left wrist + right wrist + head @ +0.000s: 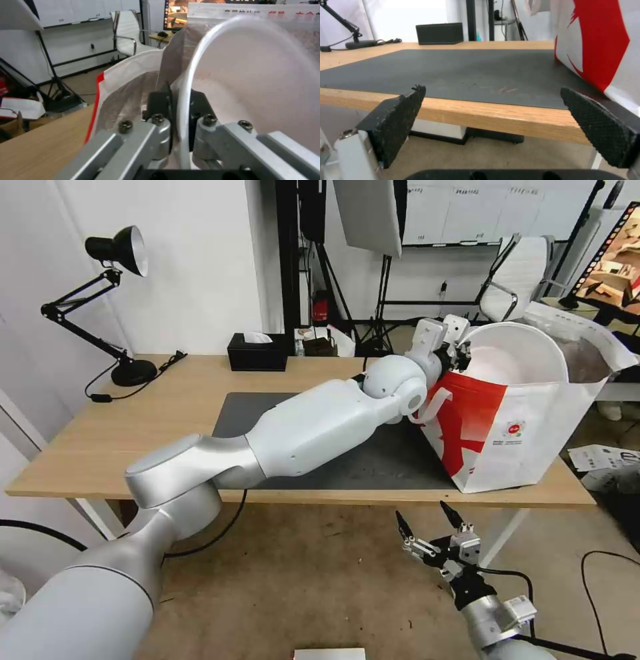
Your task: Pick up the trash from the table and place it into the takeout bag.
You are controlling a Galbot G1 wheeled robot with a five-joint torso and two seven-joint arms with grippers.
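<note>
Holding the white bowl by its rim over the mouth of the takeout bag at the worktop's right end, the left gripper has its fingers pinched on it; judged next: lower and release. The right gripper waits spread wide, empty, below the near edge.

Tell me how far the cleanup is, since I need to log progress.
Mostly done, it seems: the dark mat on the table carries no trash, only the takeout bag. In hand: the left hand clamps the white bowl by its rim, tipped on edge at the bag's mouth. Left: lowering and releasing the bowl. The right hand waits open below the table edge.
</note>
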